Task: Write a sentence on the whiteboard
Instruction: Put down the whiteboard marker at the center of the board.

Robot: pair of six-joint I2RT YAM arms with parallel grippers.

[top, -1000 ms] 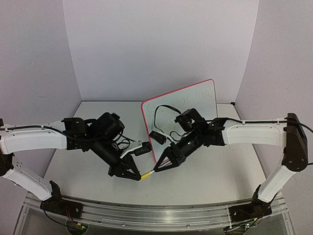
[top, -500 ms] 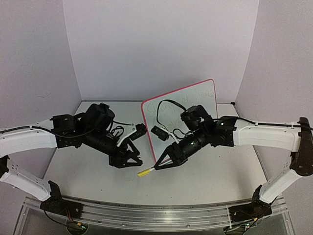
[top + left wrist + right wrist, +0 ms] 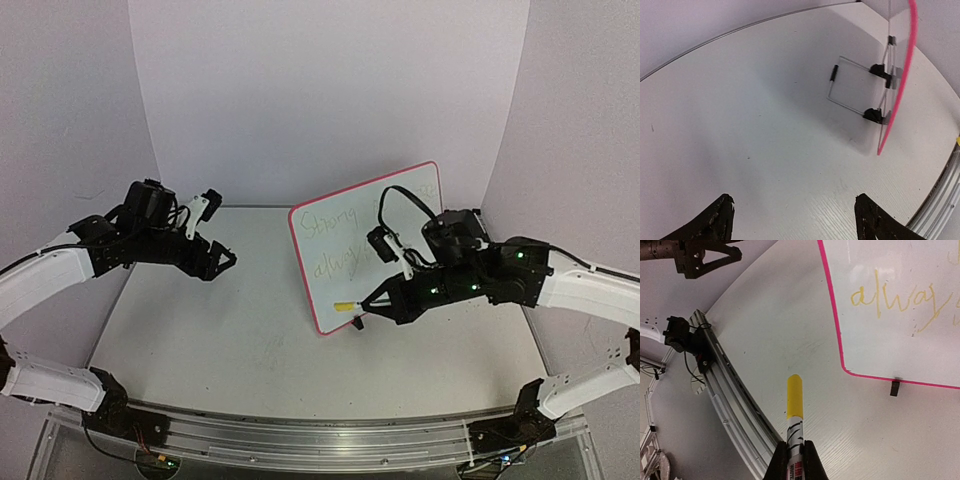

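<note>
The right gripper (image 3: 795, 452) pinches a yellow-capped marker (image 3: 794, 402), its long axis pointing near the lower corner of the whiteboard (image 3: 425, 195), which stands propped just ahead bearing the sentence (image 3: 890, 297). The left gripper (image 3: 218, 264), jaws spread and empty, hangs well apart; the right arm is nearer.

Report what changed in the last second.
Left gripper let go of the marker, opened and pulled back left. Right gripper, shut on the marker, carried it right toward the whiteboard. The whiteboard and sentence stayed put.
</note>
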